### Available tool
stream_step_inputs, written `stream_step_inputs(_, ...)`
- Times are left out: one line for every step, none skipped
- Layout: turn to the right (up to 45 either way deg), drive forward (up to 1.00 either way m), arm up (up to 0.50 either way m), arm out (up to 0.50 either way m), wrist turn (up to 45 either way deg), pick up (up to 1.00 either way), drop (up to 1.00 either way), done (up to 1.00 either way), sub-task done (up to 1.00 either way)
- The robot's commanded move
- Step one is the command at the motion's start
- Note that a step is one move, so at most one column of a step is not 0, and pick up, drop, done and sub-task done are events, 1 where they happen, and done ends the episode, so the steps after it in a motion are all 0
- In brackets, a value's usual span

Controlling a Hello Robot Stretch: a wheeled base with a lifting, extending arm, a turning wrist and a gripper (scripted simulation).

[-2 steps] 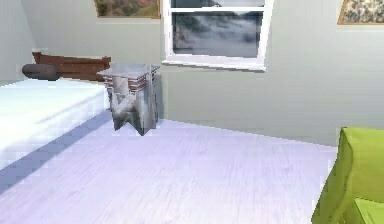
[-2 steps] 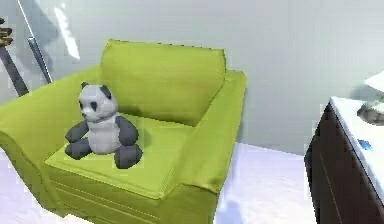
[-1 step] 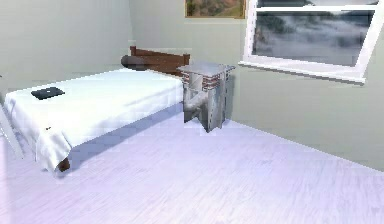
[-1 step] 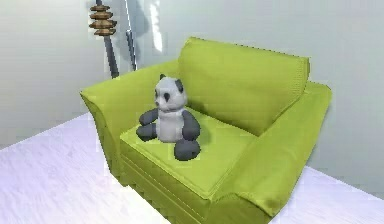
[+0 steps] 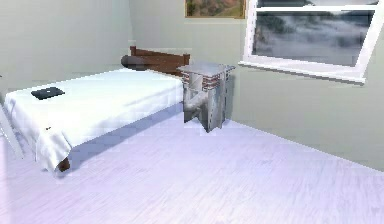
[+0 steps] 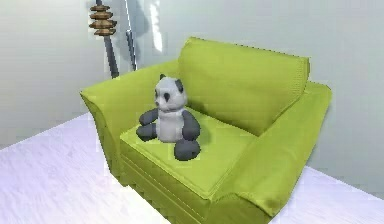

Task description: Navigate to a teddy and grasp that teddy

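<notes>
Ahead, forward view: single bed with a white cover [image 5: 95,105] against the pale green wall. It has a dark wooden headboard [image 5: 160,57], with a dark grey rolled pillow [image 5: 133,62] at the head end. A small flat black object [image 5: 47,94] lies on the cover near the foot. Just beside the bed stands a grey boxy nightstand [image 5: 208,95]. Above it, a white-framed window [image 5: 310,35] and a gold-framed painting [image 5: 215,8].

Arm side view: lime-green upholstered armchair [image 6: 250,90] on a pale plank floor [image 6: 50,170]. The task's thing, a black-and-white panda teddy [image 6: 172,118], sits upright on the seat cushion, nearer the arm at the view's left, facing out. Behind the chair leans a dark pole topped with stacked brown discs [image 6: 103,25].

Gripper – state cannot be told.
</notes>
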Motion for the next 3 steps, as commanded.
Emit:
stream_step_inputs(0.0, 0.0, 0.2, 0.0, 0.0, 0.0, 0.0, 0.0, 0.0)
stream_step_inputs(0.0, 0.0, 0.0, 0.5, 0.0, 0.0, 0.0, 0.0, 0.0)
stream_step_inputs(0.0, 0.0, 0.0, 0.0, 45.0, 0.0, 0.0, 0.0, 0.0)
